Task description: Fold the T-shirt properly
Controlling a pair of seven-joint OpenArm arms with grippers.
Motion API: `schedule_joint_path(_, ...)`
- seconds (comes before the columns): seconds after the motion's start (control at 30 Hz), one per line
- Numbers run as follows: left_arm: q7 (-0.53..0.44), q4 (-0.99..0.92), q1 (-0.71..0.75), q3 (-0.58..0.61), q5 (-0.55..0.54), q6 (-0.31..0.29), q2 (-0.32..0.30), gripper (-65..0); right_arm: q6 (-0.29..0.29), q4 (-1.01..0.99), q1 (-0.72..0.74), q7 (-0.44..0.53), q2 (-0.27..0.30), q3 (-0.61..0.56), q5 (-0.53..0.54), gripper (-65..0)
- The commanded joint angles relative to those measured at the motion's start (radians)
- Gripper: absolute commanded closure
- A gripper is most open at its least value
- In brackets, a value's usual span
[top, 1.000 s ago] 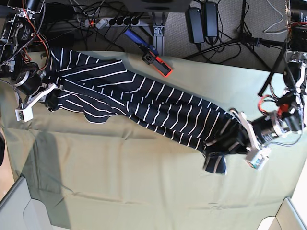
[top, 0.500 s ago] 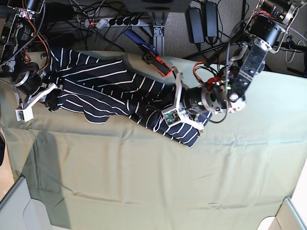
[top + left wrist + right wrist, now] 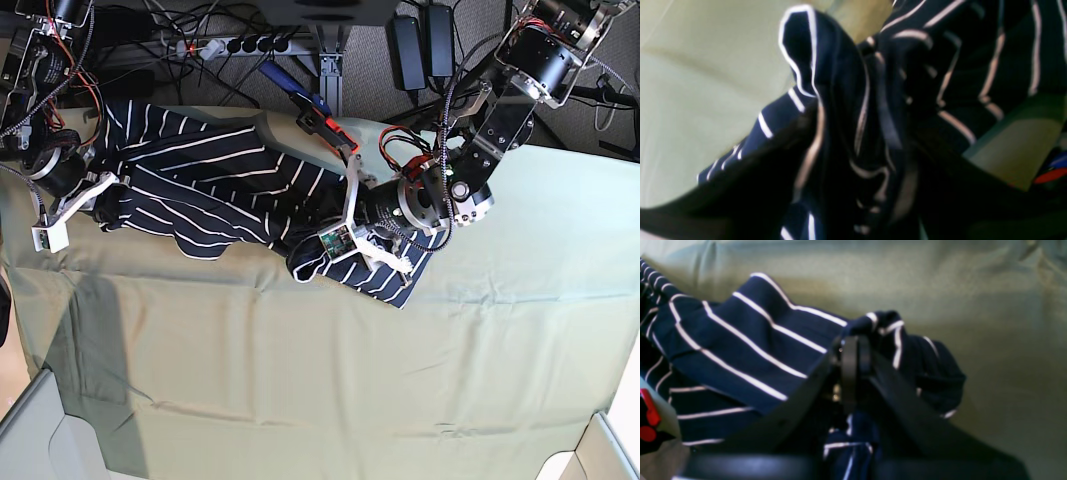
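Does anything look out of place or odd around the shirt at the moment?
Yes: the T-shirt lies bunched and creased, its stripes running several ways, rather than flat. I see no spill.

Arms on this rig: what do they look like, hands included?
Both arms are mostly black and grey, with loose cables along them: red wires and dark, braided-looking ones. The left hand has pale silvery, angular plates; a small green patch shows near its front. The right hand has similar pale, wedge-shaped end pieces on a black body. Any lettering is too small to read.
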Motion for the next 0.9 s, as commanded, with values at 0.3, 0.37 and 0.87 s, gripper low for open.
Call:
schedule_joint_path(0.3,0.000,0.105,-0.019,-0.004,-0.187,-0.092,0.089,-31.0,0.057,0.016,0.008,0.013,0.016,0.009,0.010,0.0)
schedule_joint_path(0.37,0.013,0.105,-0.019,-0.004,-0.220,-0.108,0.105,-31.0,0.057,0.016,0.008,0.013,0.016,0.009,-0.002,0.0)
schedule_joint_path(0.87,0.035,0.105,-0.035,-0.222,-0.316,-0.106,-0.019,-30.9,0.031,0.014,-0.049,0.011,0.017,0.387,0.032,0.0)
